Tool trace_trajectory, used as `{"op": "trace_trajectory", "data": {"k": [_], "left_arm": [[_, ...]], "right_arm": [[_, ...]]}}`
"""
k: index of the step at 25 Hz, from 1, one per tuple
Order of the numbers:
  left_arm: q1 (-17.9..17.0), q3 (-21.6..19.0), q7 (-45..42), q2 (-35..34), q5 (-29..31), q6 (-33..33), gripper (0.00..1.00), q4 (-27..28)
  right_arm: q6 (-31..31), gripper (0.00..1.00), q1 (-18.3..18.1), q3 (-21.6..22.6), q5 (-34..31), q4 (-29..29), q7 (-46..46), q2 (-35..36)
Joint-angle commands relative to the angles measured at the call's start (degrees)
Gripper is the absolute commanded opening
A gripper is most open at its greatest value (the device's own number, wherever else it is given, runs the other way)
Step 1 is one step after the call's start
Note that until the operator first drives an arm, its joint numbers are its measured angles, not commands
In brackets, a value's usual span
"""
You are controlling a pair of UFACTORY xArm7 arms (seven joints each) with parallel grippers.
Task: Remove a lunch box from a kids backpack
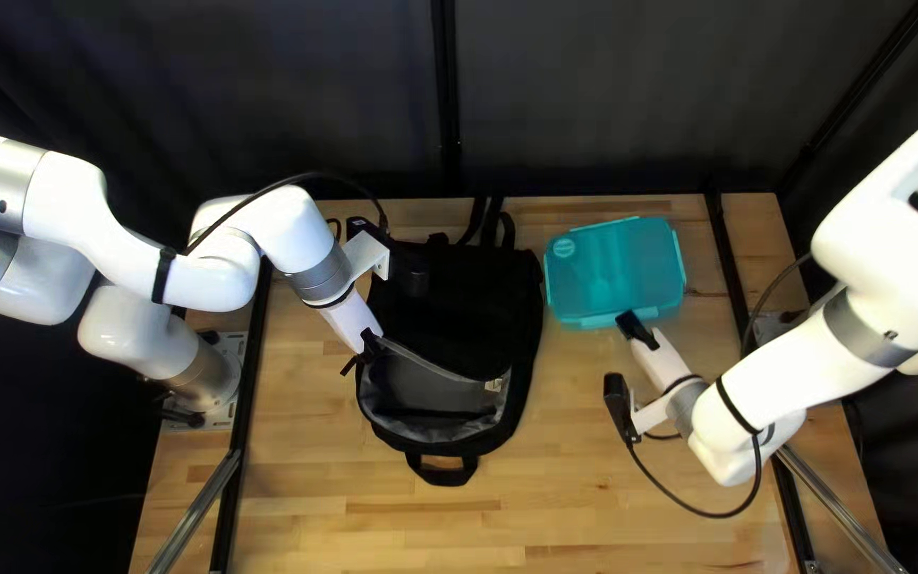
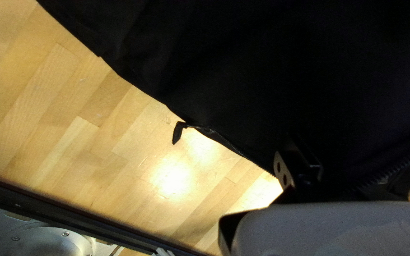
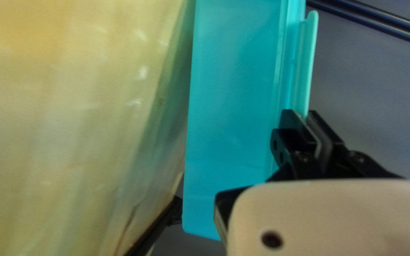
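Surface (image 1: 374, 532): pale wood, strips of mixed tone. Backpack (image 1: 523, 351), black, lies mid-surface, open, grey lining (image 1: 427, 398) showing, carry handle (image 1: 443, 479) toward near edge. Black rail (image 1: 256, 340) along left side, another rail (image 1: 726, 250) right. Lunch box (image 1: 608, 271) beside backpack; contact unclear.

White glare burns on the tabletop (image 2: 86, 109) in the left wrist view; the backpack (image 2: 262, 80) sinks into near-black; the right wrist view blurs.
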Motion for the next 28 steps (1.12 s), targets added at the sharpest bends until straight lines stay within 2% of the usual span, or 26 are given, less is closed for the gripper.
{"op": "trace_trajectory", "data": {"k": [1, 9, 15, 23, 24, 25, 26, 27, 28], "left_arm": [[-0.09, -0.05, 0.00, 0.05, -0.04, -0.04, 0.00, 0.01], [-0.01, 0.11, 0.16, 0.13, -0.07, -0.72, 0.00, -0.43], [-0.11, 0.16, 0.28, 0.70, -0.12, -1.02, 0.00, 0.04], [-0.59, -0.30, -0.16, 1.14, -0.43, -1.08, 0.02, 0.40], [-0.71, -0.61, -0.52, 1.03, -0.51, -1.11, 0.19, 0.35], [-0.85, -0.93, -0.89, 0.85, -0.62, -1.09, 0.27, 0.31], [-0.89, -1.03, -1.00, 0.79, -0.65, -1.10, 0.96, 0.28], [-1.07, -1.65, -1.73, 0.37, -0.72, -0.79, 1.00, 0.38], [-1.19, -2.14, -2.31, 0.02, -0.72, -0.46, 1.00, 0.52]], "right_arm": [[0.30, 1.00, 0.37, 0.40, 1.64, 1.48, 0.01, 0.50], [2.05, 1.00, 1.89, 2.13, 5.96, 1.59, -0.11, -1.19], [4.31, 1.00, 2.45, 2.85, 9.69, 0.04, -7.76, -10.38], [5.43, 1.00, 1.97, 0.70, 11.74, -1.70, -19.14, -22.57], [5.48, 1.00, 1.91, 0.49, 11.85, -1.74, -19.87, -23.30], [5.62, 1.00, 1.80, -0.01, 12.06, -1.70, -21.55, -24.80], [5.71, 1.00, 1.74, -0.23, 12.18, -1.62, -22.26, -25.37], [5.86, 1.00, 1.69, -0.45, 12.26, -1.50, -23.08, -26.04], [6.00, 1.00, 1.65, -0.61, 12.32, -1.35, -23.72, -26.49]]}}
